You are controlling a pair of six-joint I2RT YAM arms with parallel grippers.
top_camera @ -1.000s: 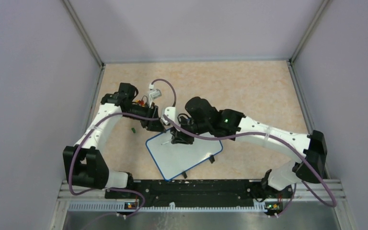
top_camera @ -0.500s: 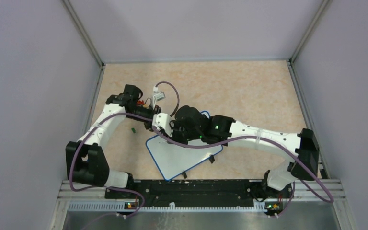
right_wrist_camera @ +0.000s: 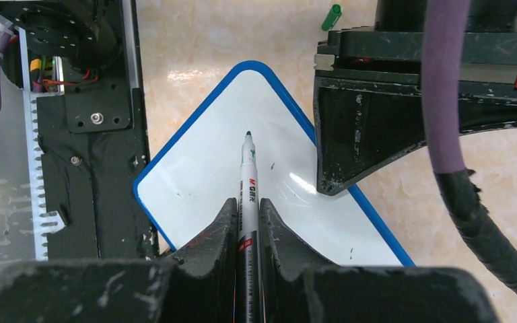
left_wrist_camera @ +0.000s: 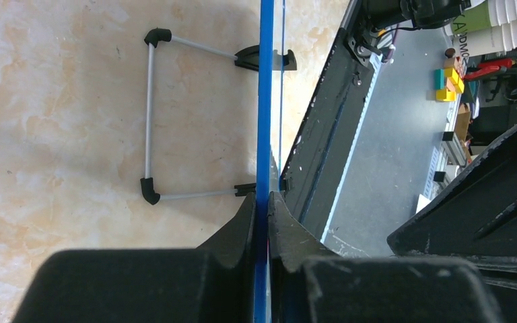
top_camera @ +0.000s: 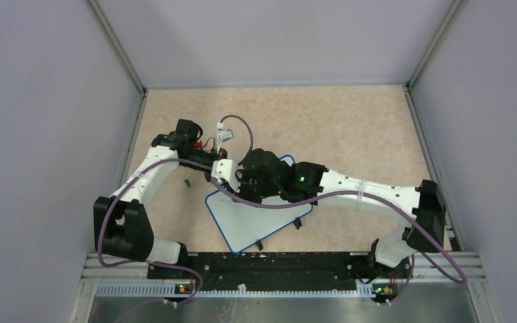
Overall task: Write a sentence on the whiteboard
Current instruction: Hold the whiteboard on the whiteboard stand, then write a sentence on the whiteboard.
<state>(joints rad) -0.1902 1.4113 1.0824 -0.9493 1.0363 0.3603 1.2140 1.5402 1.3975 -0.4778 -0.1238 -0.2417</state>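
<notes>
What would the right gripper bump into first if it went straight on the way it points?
Probably the whiteboard: the right gripper holds a marker aimed at its white face, so the tip would land first. How near the tip is, I cannot tell.

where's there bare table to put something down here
Free: the far half of the table, from the back wall to the arms, widest on the right. Crowded: the middle, where the left gripper pinches the whiteboard by its rim and the right gripper holds the marker over it; a green cap lies left of it.
</notes>
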